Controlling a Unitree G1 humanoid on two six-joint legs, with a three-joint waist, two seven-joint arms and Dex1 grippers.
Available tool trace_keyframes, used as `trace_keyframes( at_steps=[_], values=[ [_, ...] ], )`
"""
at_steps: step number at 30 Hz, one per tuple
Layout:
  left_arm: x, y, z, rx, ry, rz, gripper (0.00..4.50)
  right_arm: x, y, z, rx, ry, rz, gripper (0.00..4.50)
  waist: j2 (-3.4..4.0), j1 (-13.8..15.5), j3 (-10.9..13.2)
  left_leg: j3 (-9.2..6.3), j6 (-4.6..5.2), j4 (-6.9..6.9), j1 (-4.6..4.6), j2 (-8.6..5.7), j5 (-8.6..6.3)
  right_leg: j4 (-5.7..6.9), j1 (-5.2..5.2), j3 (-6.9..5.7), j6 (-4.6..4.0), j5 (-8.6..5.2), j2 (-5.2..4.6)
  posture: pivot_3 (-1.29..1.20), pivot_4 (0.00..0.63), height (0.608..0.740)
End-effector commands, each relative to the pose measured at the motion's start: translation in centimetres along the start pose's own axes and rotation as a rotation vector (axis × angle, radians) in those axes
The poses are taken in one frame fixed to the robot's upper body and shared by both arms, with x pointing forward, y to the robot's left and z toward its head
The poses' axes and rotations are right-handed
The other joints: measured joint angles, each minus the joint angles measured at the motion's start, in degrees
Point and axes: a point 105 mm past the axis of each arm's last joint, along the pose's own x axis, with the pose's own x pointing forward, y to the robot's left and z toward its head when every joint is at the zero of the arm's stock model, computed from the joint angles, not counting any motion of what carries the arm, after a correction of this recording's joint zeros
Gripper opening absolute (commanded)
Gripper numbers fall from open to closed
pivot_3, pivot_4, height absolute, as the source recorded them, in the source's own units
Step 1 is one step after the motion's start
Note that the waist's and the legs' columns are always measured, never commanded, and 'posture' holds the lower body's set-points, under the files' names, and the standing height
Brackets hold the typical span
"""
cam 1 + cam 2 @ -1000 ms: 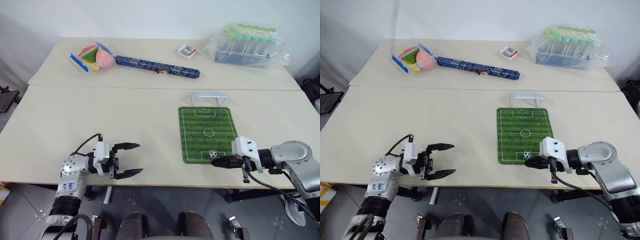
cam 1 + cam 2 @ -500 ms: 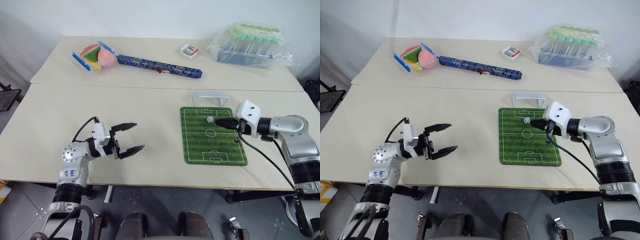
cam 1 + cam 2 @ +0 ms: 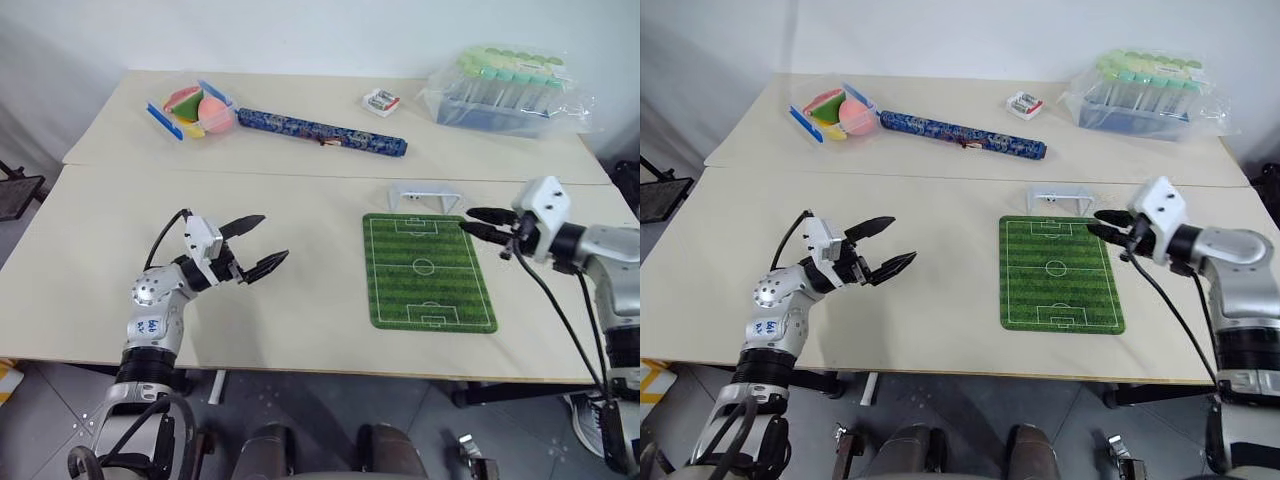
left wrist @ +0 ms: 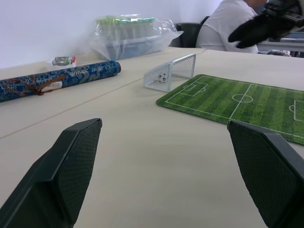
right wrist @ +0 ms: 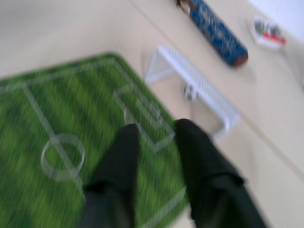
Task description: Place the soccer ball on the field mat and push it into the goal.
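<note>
Soccer ball [image 4: 163,77]: inside goal [image 3: 424,194], centre-right of frame, beyond field mat [image 3: 428,270] far edge | Right claw [image 3: 478,222]: fingers parted, empty, over mat's upper-right corner | Left claw [image 3: 257,245]: spread wide, empty, lower left above desk [image 3: 300,300]

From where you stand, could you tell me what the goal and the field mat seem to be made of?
The goal: probably white plastic, judging by its rigid frame and fine mesh walls. The field mat: likely thin printed rubber or fabric, since it lies flat and matte with rounded corners.
</note>
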Motion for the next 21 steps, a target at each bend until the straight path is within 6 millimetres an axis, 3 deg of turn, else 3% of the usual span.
trace_keyframes(
  at_steps=[1, 6, 15, 21],
  values=[
    [-1.1, 0.3, 1.2, 0.030, 0.006, 0.007, 4.50, -3.3, -1.2, -0.8, 0.000, -0.004, -0.028, 2.77, 0.00, -0.06, 0.00, 0.01, 0.00, 0.00, 0.00, 0.01, 0.00, 0.01, 0.00, -0.01, 0.00, 0.00, 0.00, 0.00, 0.150, 0.740],
    [-3.6, 0.8, 2.1, 0.037, 0.046, 0.024, 4.50, -6.1, -1.5, -2.4, 0.043, 0.023, -0.018, 4.49, 0.00, -0.68, 0.00, 0.00, -0.01, -0.03, 0.07, 0.06, 0.00, 0.00, -0.01, 0.05, 0.00, 0.00, 0.02, 0.00, 0.150, 0.740],
    [-8.2, 0.5, 2.6, -0.005, 0.157, 0.007, 4.50, -8.9, -1.7, -4.7, 0.090, 0.091, -0.052, 4.49, 0.01, -0.81, 0.01, -0.05, -0.01, -0.12, 0.28, 0.10, 0.01, 0.01, 0.04, 0.26, 0.00, 0.00, 0.02, 0.00, 0.150, 0.740],
    [-8.6, 1.1, 3.4, -0.004, 0.154, 0.026, 4.50, -8.6, -1.8, -4.9, 0.109, 0.080, -0.081, 4.49, 0.02, -0.64, 0.02, -0.04, -0.01, -0.10, 0.29, 0.14, 0.00, 0.01, 0.05, 0.31, 0.00, 0.00, -0.01, 0.00, 0.150, 0.740]
  ],
)
